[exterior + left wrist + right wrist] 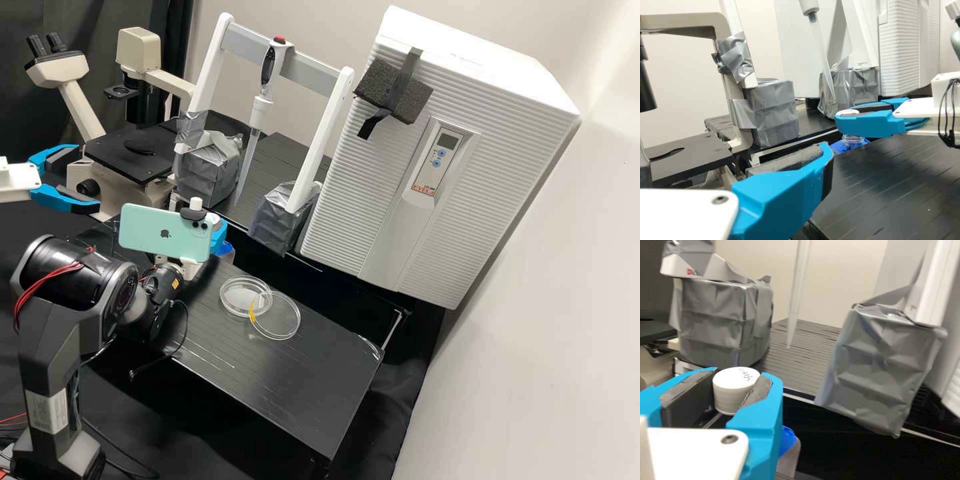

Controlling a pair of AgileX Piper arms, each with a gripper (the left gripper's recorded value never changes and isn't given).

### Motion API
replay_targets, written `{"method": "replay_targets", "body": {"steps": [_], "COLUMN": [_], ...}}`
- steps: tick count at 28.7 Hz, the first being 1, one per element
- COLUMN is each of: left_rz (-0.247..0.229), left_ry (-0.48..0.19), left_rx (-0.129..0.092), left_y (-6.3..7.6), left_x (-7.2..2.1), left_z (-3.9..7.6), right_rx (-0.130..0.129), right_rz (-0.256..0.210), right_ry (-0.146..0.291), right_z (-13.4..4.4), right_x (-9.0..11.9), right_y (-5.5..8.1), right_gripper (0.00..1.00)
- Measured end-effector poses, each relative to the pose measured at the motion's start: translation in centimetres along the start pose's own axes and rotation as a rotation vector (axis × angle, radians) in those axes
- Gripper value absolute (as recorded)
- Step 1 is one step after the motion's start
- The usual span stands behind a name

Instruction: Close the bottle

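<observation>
Black bench [287, 380] is carrying 2 clear dishes [245, 295], touching each other, and a white ribbed cabinet [433, 167] is standing behind. A pipette [257, 127] is hanging in a white stand [293, 67] with 2 taped feet [207, 167]. The right gripper [727, 390] is clamping its jaws on a white cap [736, 376] and holding it just above the neck of the bottle [852, 141]. The bottle is standing at the bench's far edge, in front of the taped feet. The left gripper [63, 175] is hovering beside the microscope [127, 150], its jaws apart.
</observation>
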Motion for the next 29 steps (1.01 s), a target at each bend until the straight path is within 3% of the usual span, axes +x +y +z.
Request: {"method": "replay_targets", "body": {"steps": [24,29], "left_rz": [0.006,0.010], "left_ry": [-0.001,-0.005], "left_rx": [-0.009,-0.007], "left_y": [0.0,0.1], "left_x": [0.20,0.31], "left_z": [0.2,0.3], "right_rx": [0.000,0.053], "right_rz": [-0.010,-0.014], "right_ry": [-0.040,-0.045], "right_z": [1.0,1.1], "right_x": [-0.4,-0.5], "right_y": [-0.1,-0.2], "right_gripper": [0.00,0.00]}}
